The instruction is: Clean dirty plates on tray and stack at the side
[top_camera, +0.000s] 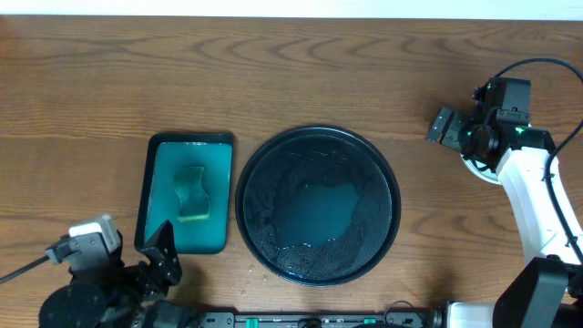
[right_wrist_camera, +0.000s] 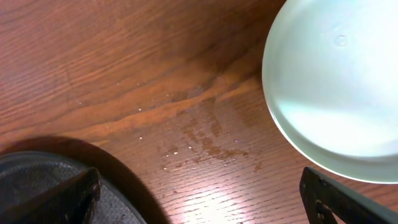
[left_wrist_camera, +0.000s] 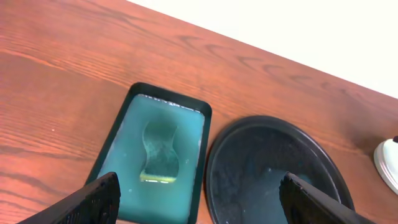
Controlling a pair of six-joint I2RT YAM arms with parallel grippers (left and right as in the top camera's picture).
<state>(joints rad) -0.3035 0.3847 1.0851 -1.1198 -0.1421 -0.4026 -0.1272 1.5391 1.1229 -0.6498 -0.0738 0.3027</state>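
From above, a brown wooden table [top_camera: 273, 73]; at its middle sits the round black tray [top_camera: 319, 132], wet and shiny, with no plate on it; just to its left lies a smaller green tray [top_camera: 150, 182] holding a sponge [top_camera: 191, 193], parked there so that it is within reach for wiping. My left pincer [top_camera: 164, 251] rests at the near left corner, clear of both trays. My right pincer [top_camera: 451, 130] reaches out at the far right, beside a white plate [top_camera: 480, 170] that sits on the wood, well apart from the black tray; that is the side spot for stacking. My arm hides most of the plate, so I cannot tell whether it is one or several.

From my left wrist, the two dark fingers [left_wrist_camera: 93, 202] stand wide apart with nothing between them; the pincer is open and idle; beyond them lie the green tray with its sponge, the black tray, and a sliver of the white plate at the right edge.

From my right wrist, the fingers are spread wide and hold nothing; the plate lies flat on the wood at upper right, clean and glossy, with no green smear showing; small water drops [right_wrist_camera: 199, 140] dot the wood between it and the rim of the black tray. I judge the cleaning nearly or fully done.
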